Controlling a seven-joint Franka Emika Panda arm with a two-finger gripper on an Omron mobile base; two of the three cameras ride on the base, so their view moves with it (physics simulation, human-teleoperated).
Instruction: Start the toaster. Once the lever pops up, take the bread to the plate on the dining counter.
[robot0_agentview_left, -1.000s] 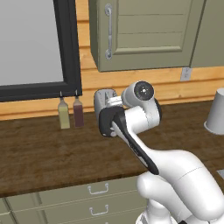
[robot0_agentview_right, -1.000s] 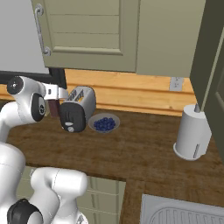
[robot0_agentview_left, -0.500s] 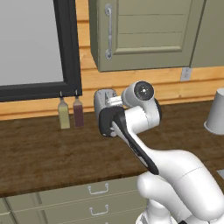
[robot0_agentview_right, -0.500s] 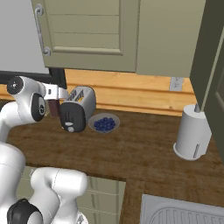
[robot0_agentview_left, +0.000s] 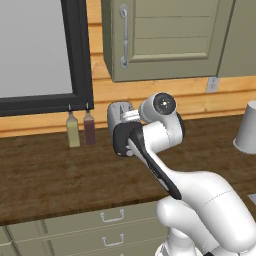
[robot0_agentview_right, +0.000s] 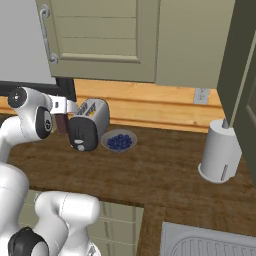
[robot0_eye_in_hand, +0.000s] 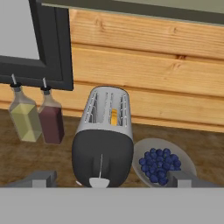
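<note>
The silver toaster (robot0_eye_in_hand: 105, 131) stands on the wooden worktop against the wall, its black end panel (robot0_eye_in_hand: 103, 159) facing my hand. A golden edge of the bread (robot0_eye_in_hand: 114, 117) shows down in one slot. A thin slit runs down the panel to a whitish knob (robot0_eye_in_hand: 99, 183); the lever is too small to make out. My gripper (robot0_eye_in_hand: 111, 179) hovers just in front of the panel, open, its fingertips (robot0_eye_in_hand: 40, 177) wide to either side and holding nothing. From the right base view the gripper (robot0_agentview_right: 74, 107) sits at the toaster's (robot0_agentview_right: 89, 124) left end. The plate and the dining counter are out of view.
Two small bottles (robot0_eye_in_hand: 24, 116) stand left of the toaster under the dark window frame (robot0_agentview_left: 75, 60). A grey bowl of blueberries (robot0_eye_in_hand: 159, 164) lies close on its right. Farther right are a paper towel roll (robot0_agentview_right: 220, 152) and a sink (robot0_agentview_right: 210, 245). Wall cabinets (robot0_agentview_right: 100, 40) hang overhead.
</note>
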